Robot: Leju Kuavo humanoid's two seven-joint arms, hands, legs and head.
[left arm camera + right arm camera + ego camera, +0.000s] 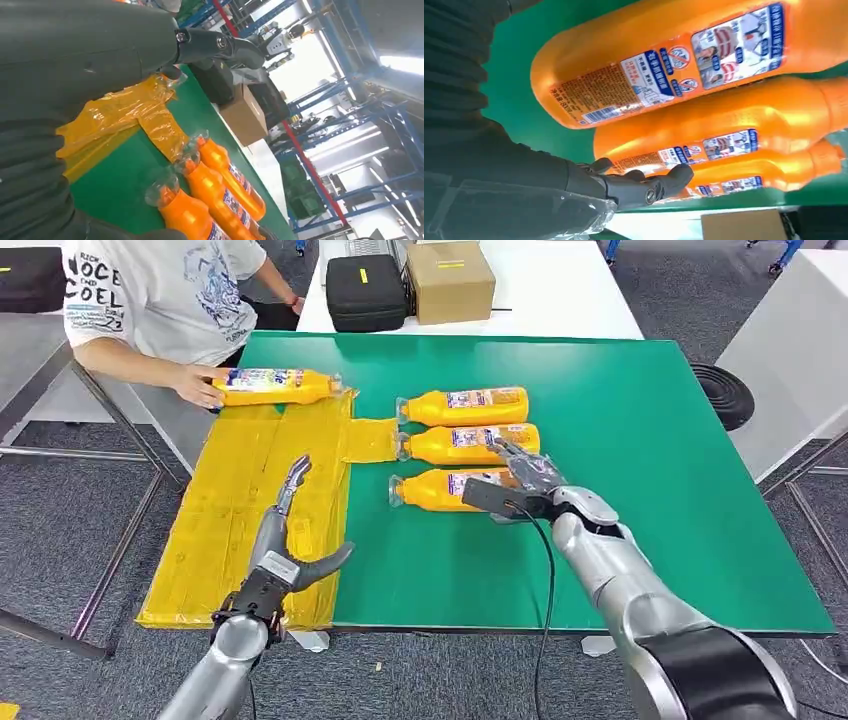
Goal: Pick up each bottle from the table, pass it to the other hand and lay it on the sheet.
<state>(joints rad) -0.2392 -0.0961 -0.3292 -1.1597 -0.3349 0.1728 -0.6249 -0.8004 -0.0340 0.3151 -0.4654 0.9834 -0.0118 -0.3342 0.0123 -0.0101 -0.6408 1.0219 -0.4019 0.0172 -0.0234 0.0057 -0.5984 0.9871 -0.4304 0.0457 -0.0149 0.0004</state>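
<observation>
Three orange bottles lie side by side on the green table [640,490], caps toward the yellow sheet [240,510]: a far one [465,406], a middle one [470,443] and a near one [430,490]. My right hand [522,478] hovers over the near bottle's base with its fingers spread; the right wrist view shows that bottle [664,65] close under the hand [524,165], which holds nothing. My left hand [290,545] is open above the sheet. A fourth bottle [275,387] lies at the sheet's far end, and a person's hand [197,385] is touching it.
The person [160,290] stands at the far left corner of the table. A black case [366,290] and a cardboard box [450,280] sit on the white table behind. A cable runs from my right wrist down past the table's near edge [560,625].
</observation>
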